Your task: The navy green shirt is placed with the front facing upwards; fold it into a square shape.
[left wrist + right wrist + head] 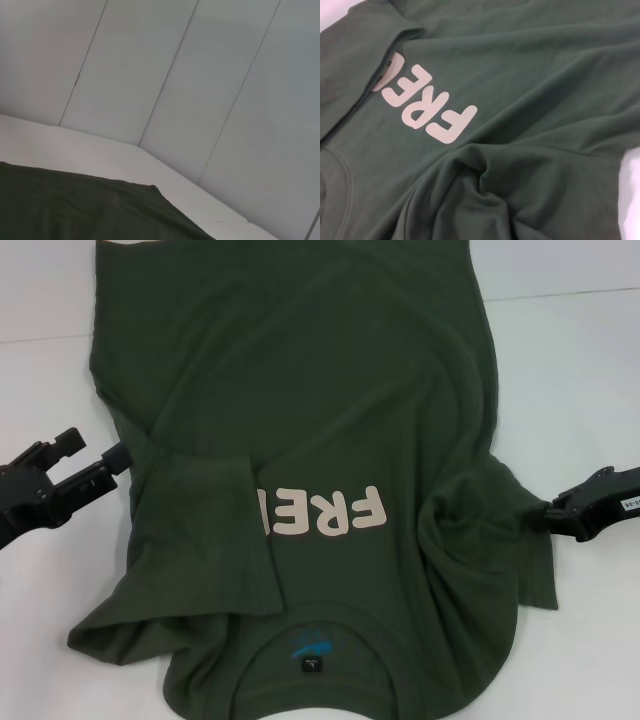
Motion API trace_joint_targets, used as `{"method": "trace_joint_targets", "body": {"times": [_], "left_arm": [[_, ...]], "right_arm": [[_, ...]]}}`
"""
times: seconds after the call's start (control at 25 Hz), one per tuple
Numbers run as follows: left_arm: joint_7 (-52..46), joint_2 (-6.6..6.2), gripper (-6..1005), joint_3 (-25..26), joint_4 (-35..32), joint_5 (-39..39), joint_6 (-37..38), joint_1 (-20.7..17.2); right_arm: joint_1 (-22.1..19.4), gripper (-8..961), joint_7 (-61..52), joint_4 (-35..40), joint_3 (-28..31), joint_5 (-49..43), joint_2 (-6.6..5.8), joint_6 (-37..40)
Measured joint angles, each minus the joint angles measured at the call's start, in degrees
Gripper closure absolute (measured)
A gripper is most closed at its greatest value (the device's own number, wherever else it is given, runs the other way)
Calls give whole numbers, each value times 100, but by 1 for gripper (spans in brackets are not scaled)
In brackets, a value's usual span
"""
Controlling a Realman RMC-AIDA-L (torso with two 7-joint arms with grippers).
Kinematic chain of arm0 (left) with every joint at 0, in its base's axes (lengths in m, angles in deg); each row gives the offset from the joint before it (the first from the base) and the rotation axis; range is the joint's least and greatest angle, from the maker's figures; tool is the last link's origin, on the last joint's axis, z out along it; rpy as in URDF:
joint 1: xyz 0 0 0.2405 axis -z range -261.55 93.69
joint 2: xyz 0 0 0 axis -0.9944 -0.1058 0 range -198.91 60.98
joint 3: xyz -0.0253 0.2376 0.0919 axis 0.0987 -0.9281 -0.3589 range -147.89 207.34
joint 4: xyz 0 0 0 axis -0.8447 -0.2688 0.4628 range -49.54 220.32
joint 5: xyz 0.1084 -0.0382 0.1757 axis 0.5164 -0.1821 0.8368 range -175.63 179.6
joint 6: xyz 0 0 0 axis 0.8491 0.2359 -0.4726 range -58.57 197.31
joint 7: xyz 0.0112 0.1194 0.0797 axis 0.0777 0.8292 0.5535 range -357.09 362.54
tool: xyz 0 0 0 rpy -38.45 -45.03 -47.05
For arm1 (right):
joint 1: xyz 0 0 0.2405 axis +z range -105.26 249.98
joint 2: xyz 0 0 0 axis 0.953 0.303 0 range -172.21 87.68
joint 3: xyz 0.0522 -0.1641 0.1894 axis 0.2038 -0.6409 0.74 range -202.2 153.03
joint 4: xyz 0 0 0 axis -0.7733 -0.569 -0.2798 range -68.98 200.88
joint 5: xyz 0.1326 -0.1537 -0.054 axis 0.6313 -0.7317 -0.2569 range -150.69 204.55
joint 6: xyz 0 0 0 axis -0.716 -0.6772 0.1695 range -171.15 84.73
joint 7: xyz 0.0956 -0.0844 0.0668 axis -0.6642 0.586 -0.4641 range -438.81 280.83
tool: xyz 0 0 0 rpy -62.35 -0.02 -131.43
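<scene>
The navy green shirt (330, 420) lies front-up on the white table (570, 360), collar toward the robot, one side panel already folded over part of the "FREE" lettering (320, 512). The left gripper (118, 456) sits just beside that fold; the right gripper (552, 510) touches the bunched opposite side; the left is open and empty, the right is closing on the cloth. The fabric appears soft, light and limp, best taken at hems or sleeve edges. No containers appear.

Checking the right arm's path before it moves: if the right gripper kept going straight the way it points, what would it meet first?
Probably the navy green shirt: the right gripper points at its bunched sleeve edge, seemingly already touching it.
</scene>
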Motion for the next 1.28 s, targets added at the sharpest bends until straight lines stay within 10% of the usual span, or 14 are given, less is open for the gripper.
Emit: {"method": "trace_joint_targets", "body": {"times": [0.56,1.28], "left_arm": [[-14,-3,95,17,0,0,-45,14],[-36,-16,95,49,-121,11,23,-37]], "right_arm": [[126,904,-116,69,27,811,-34,234],[941,904,-639,-328,-115,993,238,38]]}}
